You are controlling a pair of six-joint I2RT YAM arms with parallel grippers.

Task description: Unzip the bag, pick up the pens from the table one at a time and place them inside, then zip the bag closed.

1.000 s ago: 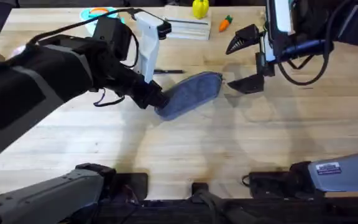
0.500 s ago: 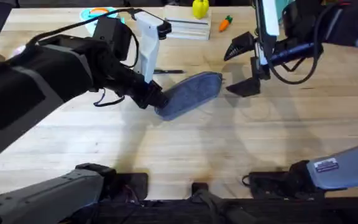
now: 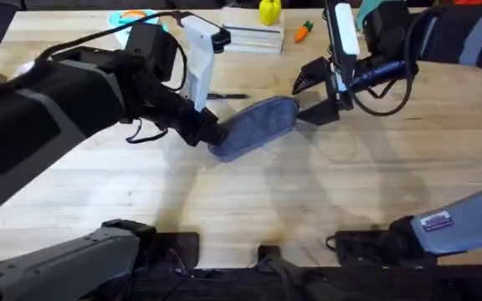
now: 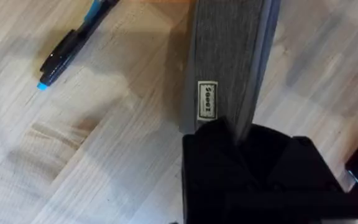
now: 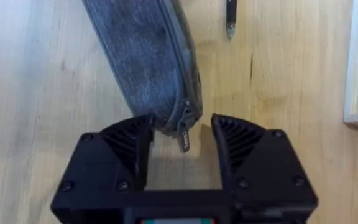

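Bag lengthwise between left gripper and right gripper

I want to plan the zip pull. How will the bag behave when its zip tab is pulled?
The bag looks like soft fabric, so it would probably stretch or bunch rather than stay stiff. It seems light and might slide on the table; the left pincer clamping its end should resist that. The small zip tab may slip.

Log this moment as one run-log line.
left gripper: shut on bag end | right gripper: open, straddling zip pull | bag: zipped | pen: on table
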